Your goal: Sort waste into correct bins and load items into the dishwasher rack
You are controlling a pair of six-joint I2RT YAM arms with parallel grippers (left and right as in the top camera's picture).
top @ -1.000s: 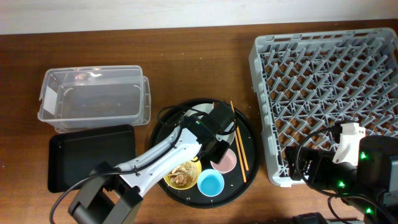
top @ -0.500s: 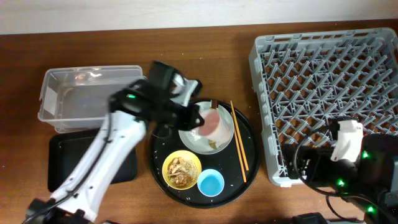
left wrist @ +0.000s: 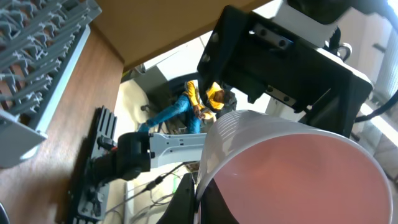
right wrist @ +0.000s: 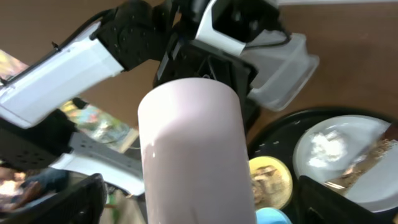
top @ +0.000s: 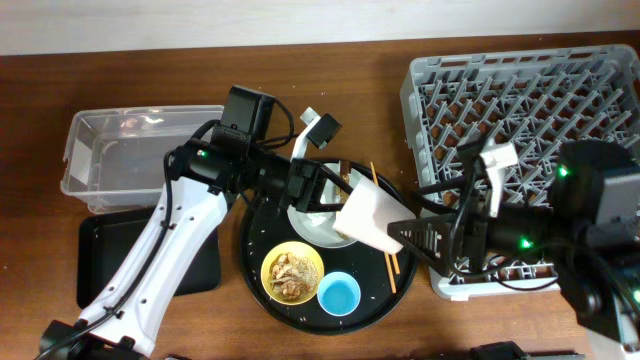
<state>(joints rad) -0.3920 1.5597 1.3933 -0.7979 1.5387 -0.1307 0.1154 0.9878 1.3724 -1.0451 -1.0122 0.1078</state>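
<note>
My left gripper (top: 343, 200) (left wrist: 198, 205) is shut on the rim of the pink cup (top: 366, 217) (left wrist: 292, 174) and holds it tilted above the round black tray (top: 258, 292). From the right, my open right gripper (top: 405, 236) (right wrist: 199, 205) has one finger on each side of the cup's pale outside (right wrist: 193, 149), with gaps showing. Below lie the plate (top: 308, 226) (right wrist: 373, 180) with a white tissue (right wrist: 323, 146), the yellow bowl (top: 292, 272) (right wrist: 270, 179) of food scraps and the blue cup (top: 338, 294). Chopsticks (top: 393, 264) are partly hidden.
The grey dishwasher rack (top: 520, 100) fills the right side, under the right arm. A clear tub (top: 150, 150) (right wrist: 283, 65) stands at the back left, with a shallow black tray (top: 110, 255) in front of it under the left arm.
The left gripper closed on the pink cup and carried it up over the plate, tipping it sideways. The right arm swung left from the rack's front corner to the cup.
</note>
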